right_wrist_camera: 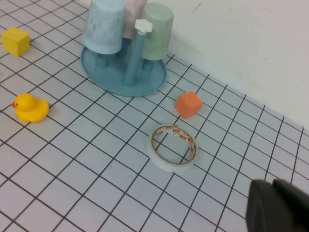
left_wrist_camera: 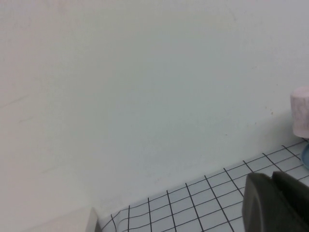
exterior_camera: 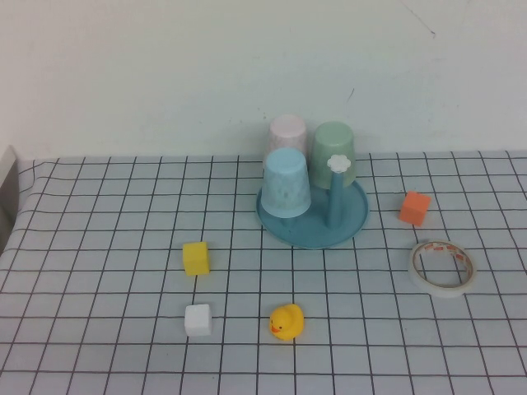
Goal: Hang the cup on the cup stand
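Gridded white cloth under a plain pale wall, with the light blue, faintly speckled plastic tumbler (exterior_camera: 286, 184) upside down over a peg of the round teal dish-like cup stand (exterior_camera: 350, 226).

Behind the tumbler on that stand sit a matte pink cup (exterior_camera: 288, 129) and a mint green cup (exterior_camera: 332, 145); one bare blue peg with a white flower knob (exterior_camera: 338, 163) stands beside them. My left gripper (left_wrist_camera: 277, 203) and right gripper (right_wrist_camera: 282, 208) are both clenched and empty, well away from the stand. Near the stand lie an orange cube (exterior_camera: 415, 207), a tape ring (exterior_camera: 443, 267), a rubber duck (exterior_camera: 286, 322), a yellow cube (exterior_camera: 196, 257) and a white cube (exterior_camera: 198, 319).
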Tool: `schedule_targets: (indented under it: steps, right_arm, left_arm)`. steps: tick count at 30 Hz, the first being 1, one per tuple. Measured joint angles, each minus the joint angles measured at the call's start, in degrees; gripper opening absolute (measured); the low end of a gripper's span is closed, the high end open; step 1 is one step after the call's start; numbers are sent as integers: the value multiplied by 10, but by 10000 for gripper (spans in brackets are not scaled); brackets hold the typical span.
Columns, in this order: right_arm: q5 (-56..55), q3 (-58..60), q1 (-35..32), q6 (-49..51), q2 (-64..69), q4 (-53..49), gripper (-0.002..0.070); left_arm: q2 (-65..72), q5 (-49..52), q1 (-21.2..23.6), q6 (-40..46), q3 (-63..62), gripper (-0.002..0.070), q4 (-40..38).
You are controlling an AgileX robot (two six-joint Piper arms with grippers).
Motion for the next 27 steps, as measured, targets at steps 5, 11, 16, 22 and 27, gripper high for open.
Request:
schedule_targets:
  steps: [5, 11, 16, 22, 27]
  right_arm:
    - [0, 0, 0, 0, 0, 0, -1]
    - [0, 0, 0, 0, 0, 0, -1]
    - [0, 0, 0, 0, 0, 0, -1]
    - [0, 0, 0, 0, 0, 0, -1]
    - [0, 0, 0, 0, 0, 0, -1]
  left_arm:
    - [-1, -18, 0, -42, 0, 0, 0]
    - [-1, -37, 0, -218, 5, 0, 115]
    - [-1, -24, 0, -619, 19, 0, 480]
    - [-1, 10, 0, -894, 24, 0, 748]
    - [-1, 75, 0, -931, 24, 0, 796]
